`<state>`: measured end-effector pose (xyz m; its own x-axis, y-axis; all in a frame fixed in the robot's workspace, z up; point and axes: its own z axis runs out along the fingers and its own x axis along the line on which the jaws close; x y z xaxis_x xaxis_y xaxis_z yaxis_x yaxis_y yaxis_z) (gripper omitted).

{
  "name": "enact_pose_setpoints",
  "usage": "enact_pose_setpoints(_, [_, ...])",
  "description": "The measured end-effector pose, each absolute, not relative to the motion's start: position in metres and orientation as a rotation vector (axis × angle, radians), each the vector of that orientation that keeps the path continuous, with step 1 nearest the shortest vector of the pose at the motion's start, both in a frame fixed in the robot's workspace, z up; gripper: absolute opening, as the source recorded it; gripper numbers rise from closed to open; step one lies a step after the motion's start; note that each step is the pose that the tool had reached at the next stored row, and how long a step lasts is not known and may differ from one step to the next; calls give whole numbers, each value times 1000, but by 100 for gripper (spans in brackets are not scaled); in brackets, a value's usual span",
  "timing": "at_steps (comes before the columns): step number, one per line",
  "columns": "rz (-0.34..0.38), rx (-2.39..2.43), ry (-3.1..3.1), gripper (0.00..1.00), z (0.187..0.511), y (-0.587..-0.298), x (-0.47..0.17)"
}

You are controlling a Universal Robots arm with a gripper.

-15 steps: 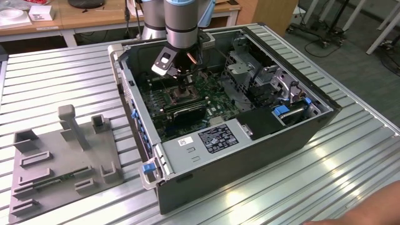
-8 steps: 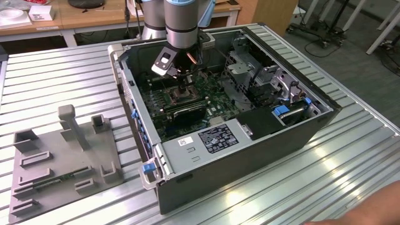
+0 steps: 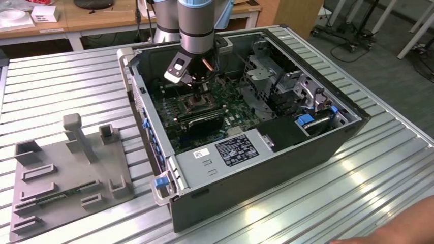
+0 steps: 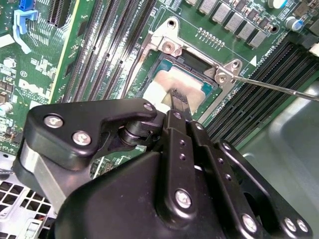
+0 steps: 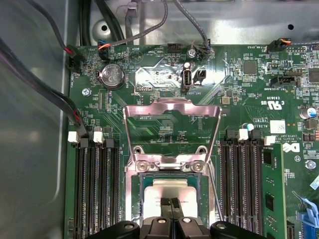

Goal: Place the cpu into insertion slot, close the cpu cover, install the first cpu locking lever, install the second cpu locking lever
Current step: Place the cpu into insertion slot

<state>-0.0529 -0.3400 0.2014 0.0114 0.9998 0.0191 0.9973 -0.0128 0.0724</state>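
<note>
Cpu point(image 5: 158, 193) lies seated in the insertion slot point(image 5: 133, 199) beneath the gripper point(image 5: 172, 203), fingers pinched together at its top face, while the cpu cover point(image 5: 172, 105) stands swung back, evidently to keep the slot accessible.

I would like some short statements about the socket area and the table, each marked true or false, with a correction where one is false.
1. The cpu lies in the insertion slot. True.
2. The cpu cover is closed over the cpu. False: it stands open, tilted away from the slot.
3. The gripper has its fingertips down at the cpu. True.
4. The grey fixture tray lies inside the computer case. False: it lies on the table outside the case, at the exterior view's left.
</note>
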Motion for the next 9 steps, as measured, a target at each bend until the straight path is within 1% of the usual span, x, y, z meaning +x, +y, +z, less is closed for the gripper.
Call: enact_pose_setpoints(9, [101, 2207, 2180, 11, 200, -340, -53])
